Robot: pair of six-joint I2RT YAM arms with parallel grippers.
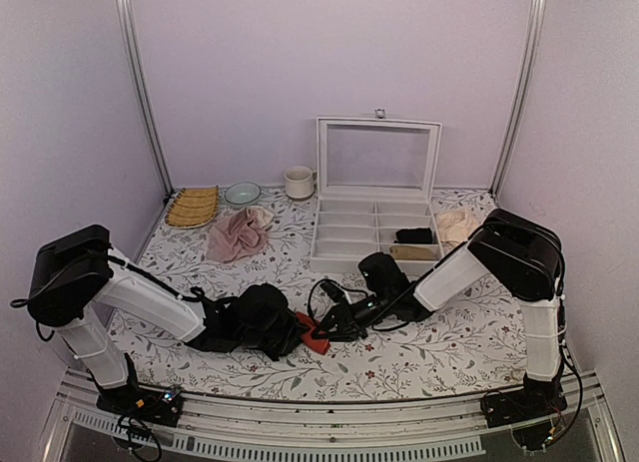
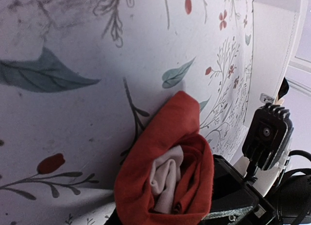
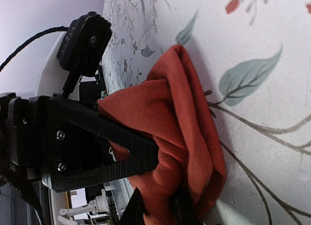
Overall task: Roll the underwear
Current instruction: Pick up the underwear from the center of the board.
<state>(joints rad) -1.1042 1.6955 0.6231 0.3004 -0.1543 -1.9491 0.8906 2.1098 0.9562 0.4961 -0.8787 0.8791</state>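
Two grippers meet at the cloth: the left gripper pinches the underwear (image 3: 180, 118), while the right gripper is opening to let go. The bundle lies near the table's (image 1: 429, 354) front edge. Soft, light and springy, it would likely unroll, so grip across its thick middle.

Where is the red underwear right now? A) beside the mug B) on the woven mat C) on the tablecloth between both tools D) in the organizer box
C: the underwear lies bunched on the tablecloth between the left tool and right tool, apart from the organizer box.
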